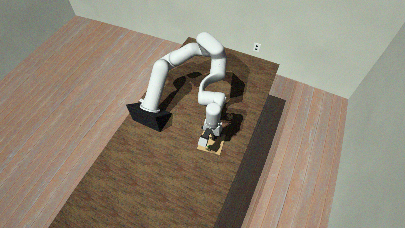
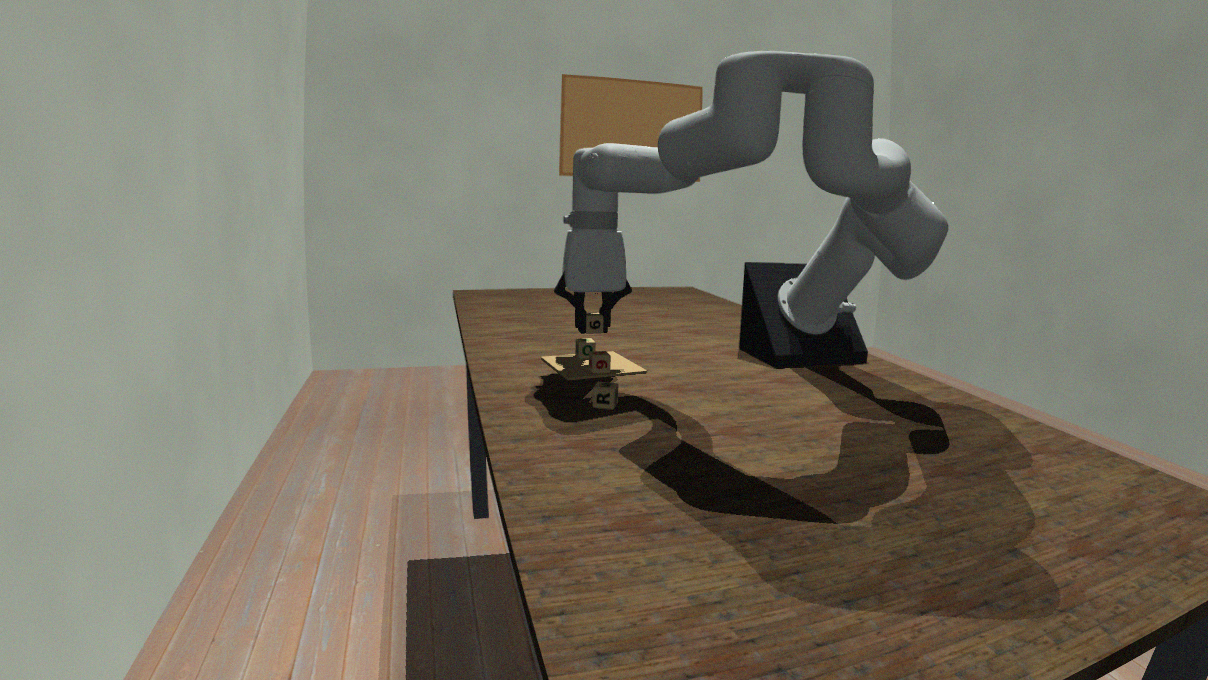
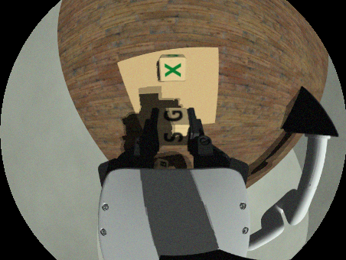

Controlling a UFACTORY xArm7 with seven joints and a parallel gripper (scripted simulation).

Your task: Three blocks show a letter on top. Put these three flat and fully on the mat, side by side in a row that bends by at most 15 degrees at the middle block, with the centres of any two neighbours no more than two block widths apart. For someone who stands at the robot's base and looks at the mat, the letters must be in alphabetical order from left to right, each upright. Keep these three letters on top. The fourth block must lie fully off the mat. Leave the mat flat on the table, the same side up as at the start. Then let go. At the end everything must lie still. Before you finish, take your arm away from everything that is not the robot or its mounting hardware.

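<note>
A block marked G [image 3: 175, 116] is held between the half-closed fingers of the gripper [image 2: 594, 321], just above the tan mat [image 2: 629, 366]. If it is released too early or lowered off-centre, it could be tipped onto another face or knocked against the block with the green X [image 3: 172, 69], so that the row and the upright letters are spoiled. Four blocks are counted: the held one, two seen on the mat, the second showing a red mark [image 2: 600, 364], and the R block [image 2: 603, 395] on the table just beside the near edge of the one mat.
</note>
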